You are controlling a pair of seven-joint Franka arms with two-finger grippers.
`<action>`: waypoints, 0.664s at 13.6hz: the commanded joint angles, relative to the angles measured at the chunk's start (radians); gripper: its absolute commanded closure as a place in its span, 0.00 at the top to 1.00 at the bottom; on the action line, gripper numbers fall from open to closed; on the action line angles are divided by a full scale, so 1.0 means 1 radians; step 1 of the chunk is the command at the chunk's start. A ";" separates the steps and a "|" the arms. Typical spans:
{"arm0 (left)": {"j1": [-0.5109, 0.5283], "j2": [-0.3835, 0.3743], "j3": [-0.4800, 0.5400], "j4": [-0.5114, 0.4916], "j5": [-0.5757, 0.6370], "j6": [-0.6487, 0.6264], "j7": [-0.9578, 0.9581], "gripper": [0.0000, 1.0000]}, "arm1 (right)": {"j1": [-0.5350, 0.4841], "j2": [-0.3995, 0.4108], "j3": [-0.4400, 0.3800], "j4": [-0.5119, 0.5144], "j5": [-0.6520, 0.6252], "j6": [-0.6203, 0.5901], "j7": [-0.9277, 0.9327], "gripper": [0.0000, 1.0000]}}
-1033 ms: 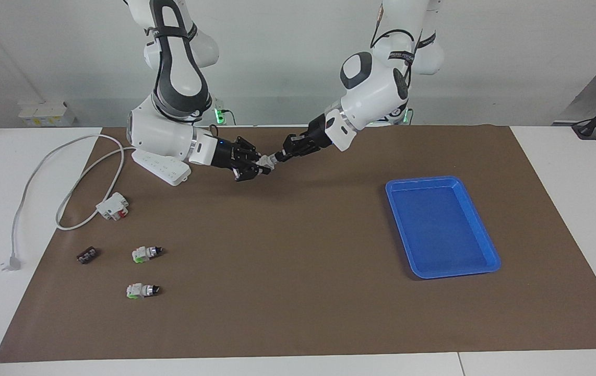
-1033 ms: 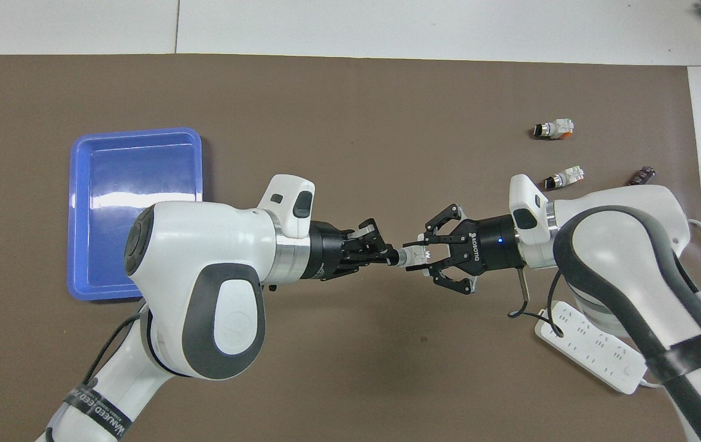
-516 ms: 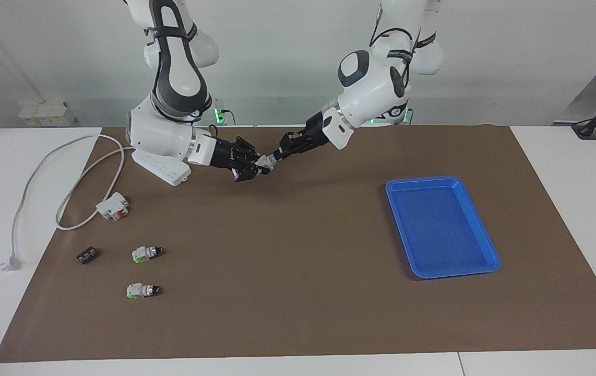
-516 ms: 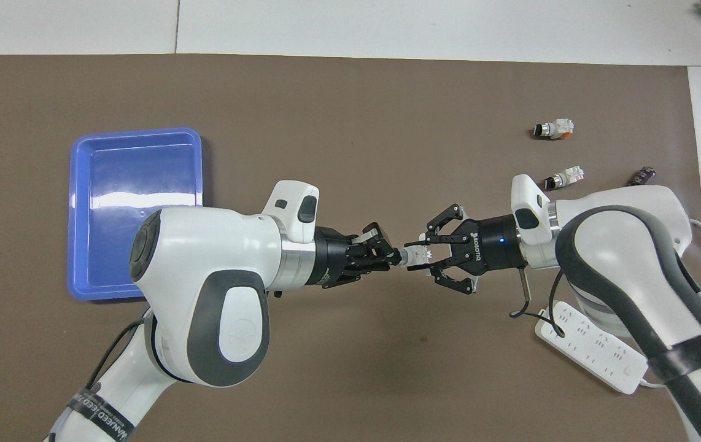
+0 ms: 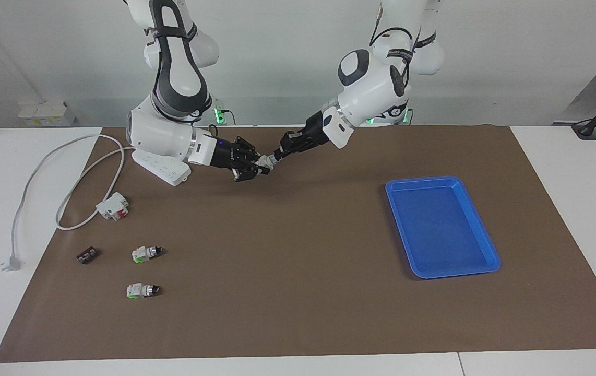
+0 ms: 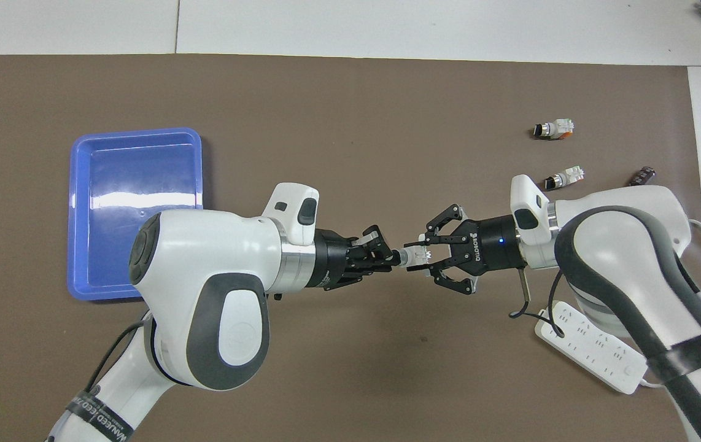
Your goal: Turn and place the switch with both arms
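Note:
A switch (image 6: pixel 415 256) hangs in the air above the mat, between the two arms. My right gripper (image 6: pixel 425 256) is shut on its white body (image 5: pixel 264 163), the outer links splayed to the sides. My left gripper (image 6: pixel 395 258) comes in from the other end with its fingertips closed on the black knob tip. In the facing view the right gripper (image 5: pixel 259 164) and the left gripper (image 5: pixel 276 155) meet end to end over the part of the mat nearer to the robots. Two more switches (image 5: pixel 146 253) (image 5: pixel 141 290) lie on the mat toward the right arm's end.
A blue tray (image 5: pixel 417 180) sits toward the left arm's end. A white power strip (image 5: pixel 162 166) with its cable lies under the right arm. A white-and-red block (image 5: pixel 112 206) and a small black piece (image 5: pixel 86 255) lie near the loose switches.
My left arm's forearm has shifted and its wrist has turned a little while the fingertips stay on the knob. The right arm and the switch have hardly moved.

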 commanded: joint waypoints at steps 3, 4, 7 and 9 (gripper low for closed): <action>-0.033 -0.027 0.012 -0.033 -0.016 0.008 -0.007 0.07 | 0.001 -0.022 0.001 -0.009 0.018 0.007 0.025 0.00; -0.033 -0.026 0.012 -0.033 -0.015 0.010 0.002 0.03 | 0.001 -0.022 0.001 -0.009 0.018 0.007 0.025 0.00; -0.032 -0.023 0.012 -0.030 -0.012 0.022 0.035 0.00 | 0.001 -0.022 0.001 -0.009 0.016 0.007 0.025 0.00; -0.027 -0.021 0.014 -0.030 -0.012 0.025 0.080 0.00 | 0.001 -0.022 0.000 -0.009 0.016 0.008 0.024 0.00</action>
